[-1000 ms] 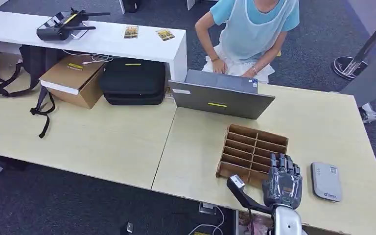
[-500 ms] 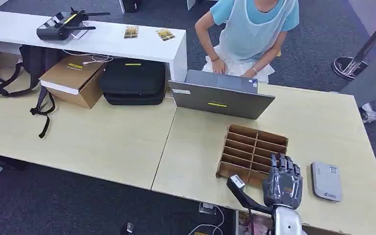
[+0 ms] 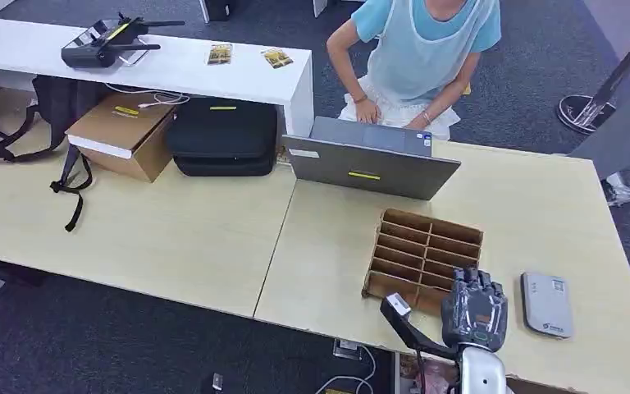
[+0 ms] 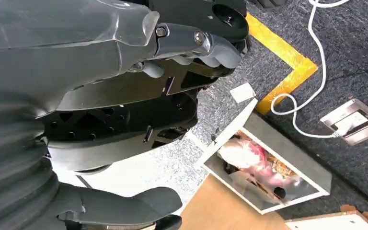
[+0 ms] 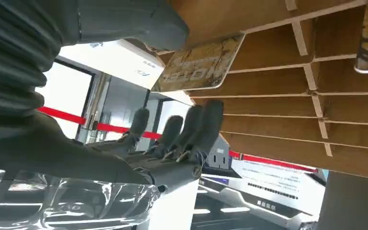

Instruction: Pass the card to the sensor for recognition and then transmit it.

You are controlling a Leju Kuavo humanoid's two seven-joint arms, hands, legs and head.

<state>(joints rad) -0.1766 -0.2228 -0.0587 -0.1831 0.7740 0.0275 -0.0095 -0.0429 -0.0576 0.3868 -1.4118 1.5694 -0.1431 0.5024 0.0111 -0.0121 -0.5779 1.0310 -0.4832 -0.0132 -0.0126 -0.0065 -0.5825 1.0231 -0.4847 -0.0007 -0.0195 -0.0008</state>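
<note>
Head view had the right hand (image 3: 474,310) hovering at the near edge of the wooden slot rack (image 3: 423,256) on the desk (image 3: 172,238), fingers reaching over the closest slots. The grey sensor (image 3: 546,304) lay flat just to the right of that hand, not touching it. In the right wrist view a gold-patterned card (image 5: 199,67) stuck out of one slot, right by the thumb (image 5: 134,21), with the darker fingers (image 5: 191,127) spread on the other side, so nothing was pinched yet. The left hand (image 4: 100,96) hung beside the robot over the carpet, fingers loosely apart, holding nothing. Beyond the rack sat a grey laptop (image 3: 371,164).
</note>
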